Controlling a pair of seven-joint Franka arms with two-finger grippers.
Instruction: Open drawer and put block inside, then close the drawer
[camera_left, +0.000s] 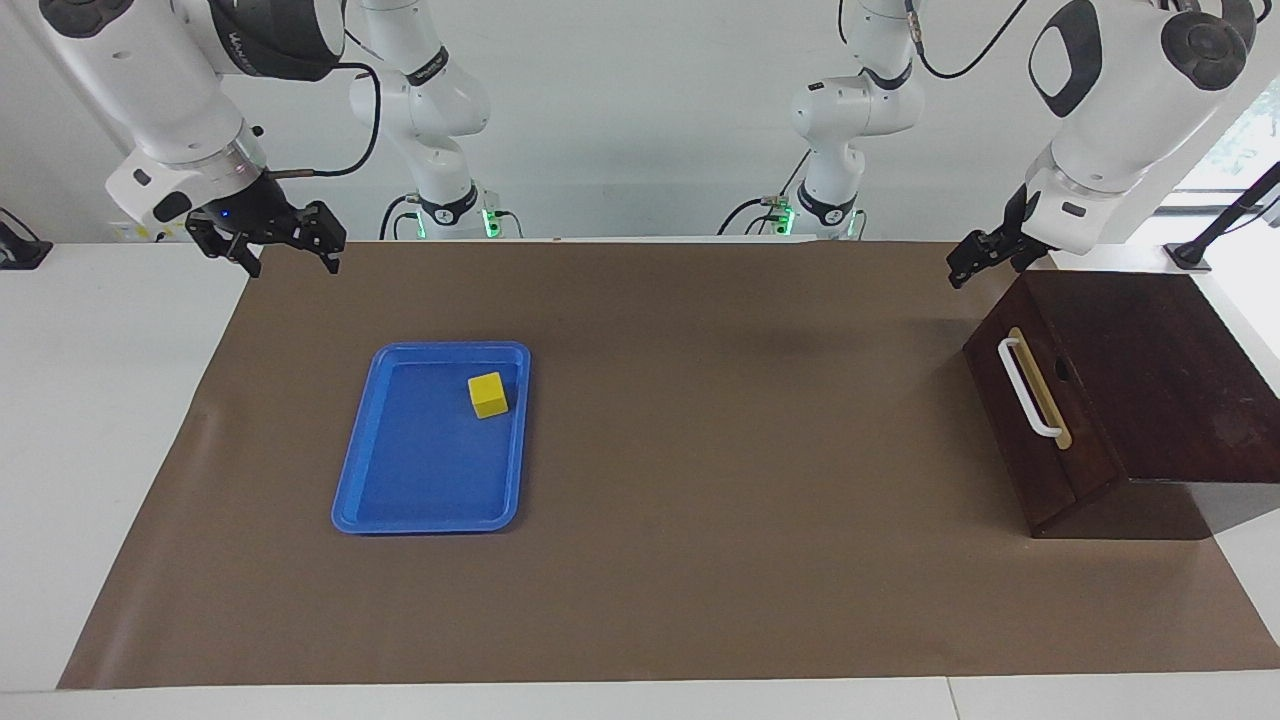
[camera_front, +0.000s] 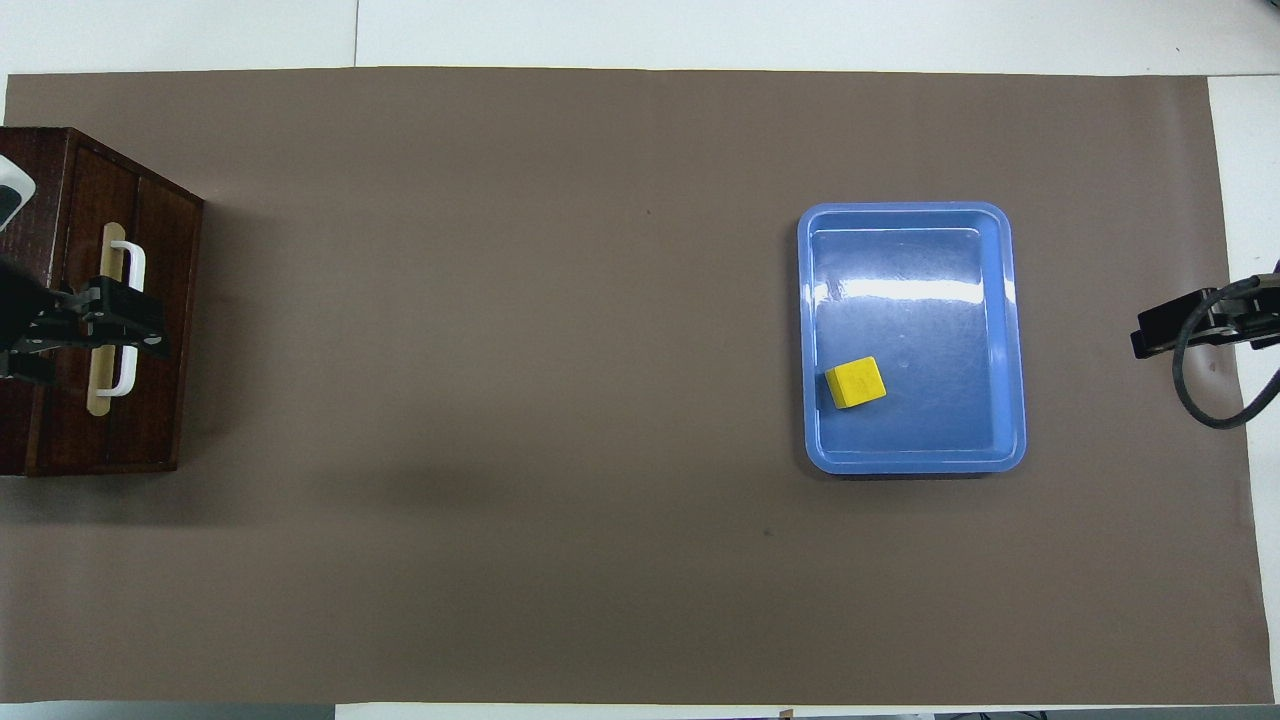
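The dark wooden box stands at the left arm's end of the table. Its drawer (camera_left: 1010, 425) (camera_front: 165, 230) is shut, and the white bar handle (camera_left: 1030, 390) (camera_front: 135, 262) faces the middle of the table. The yellow block (camera_left: 488, 394) (camera_front: 856, 382) lies in a blue tray (camera_left: 345, 500) (camera_front: 1012, 340), at the tray's end nearer the robots. My left gripper (camera_left: 960, 272) (camera_front: 155, 325) hangs open in the air over the box's front, above the handle and clear of it. My right gripper (camera_left: 292, 262) (camera_front: 1145, 335) waits open and empty, raised over the mat's edge at the right arm's end.
A brown mat (camera_left: 700, 450) covers most of the white table. The tray sits on it toward the right arm's end, the box at the mat's edge toward the left arm's end. Bare mat lies between them.
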